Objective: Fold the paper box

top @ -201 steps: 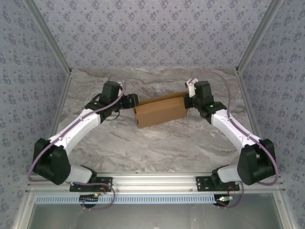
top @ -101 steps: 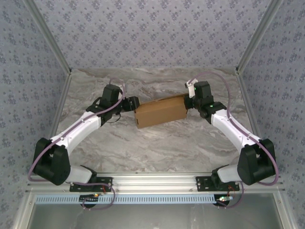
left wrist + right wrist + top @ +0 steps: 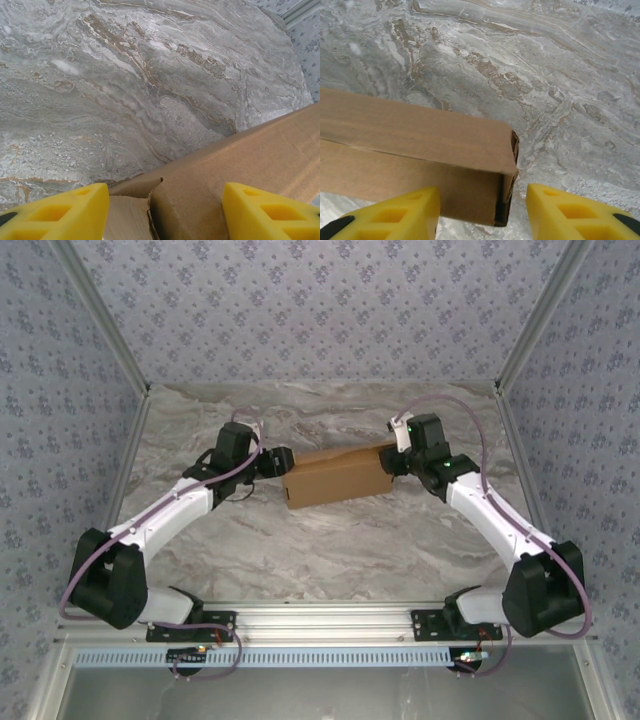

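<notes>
Beside the paper box [image 3: 337,475], left arm [image 3: 170,505], right arm [image 3: 490,510], elbows out, wrists inward

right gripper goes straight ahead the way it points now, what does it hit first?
Probably the paper box: its end corner sits inside the open right gripper, marble table beyond.

text: none legible | paper box [image 3: 336,476]: plain brown faces, no print or label readable | worktop [image 3: 300,540]: marble pattern, no readable markings
</notes>
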`<control>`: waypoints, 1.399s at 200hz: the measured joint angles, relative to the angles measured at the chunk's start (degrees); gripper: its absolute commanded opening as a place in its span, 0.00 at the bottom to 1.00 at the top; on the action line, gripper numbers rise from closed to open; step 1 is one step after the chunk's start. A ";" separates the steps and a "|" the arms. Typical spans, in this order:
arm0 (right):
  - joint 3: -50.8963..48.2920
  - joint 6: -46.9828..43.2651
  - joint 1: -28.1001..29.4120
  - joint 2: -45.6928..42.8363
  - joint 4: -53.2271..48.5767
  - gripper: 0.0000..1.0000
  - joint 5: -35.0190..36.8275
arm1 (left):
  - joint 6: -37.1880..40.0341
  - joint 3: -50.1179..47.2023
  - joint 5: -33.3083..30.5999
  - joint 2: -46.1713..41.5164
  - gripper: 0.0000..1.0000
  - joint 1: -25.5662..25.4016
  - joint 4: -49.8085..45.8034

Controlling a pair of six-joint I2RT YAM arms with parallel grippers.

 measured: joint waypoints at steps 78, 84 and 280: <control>5.53 2.67 -2.99 -2.29 -3.28 0.60 -5.95 | -0.04 -0.39 -1.01 0.00 0.61 -0.85 0.90; 6.84 3.15 -3.78 -1.46 -3.45 0.60 -6.80 | -0.04 -0.46 -1.18 -0.02 0.61 -0.94 1.03; -3.19 17.25 -17.03 7.13 9.05 0.44 -31.50 | -1.57 -5.77 -1.18 -1.97 0.61 -1.51 5.75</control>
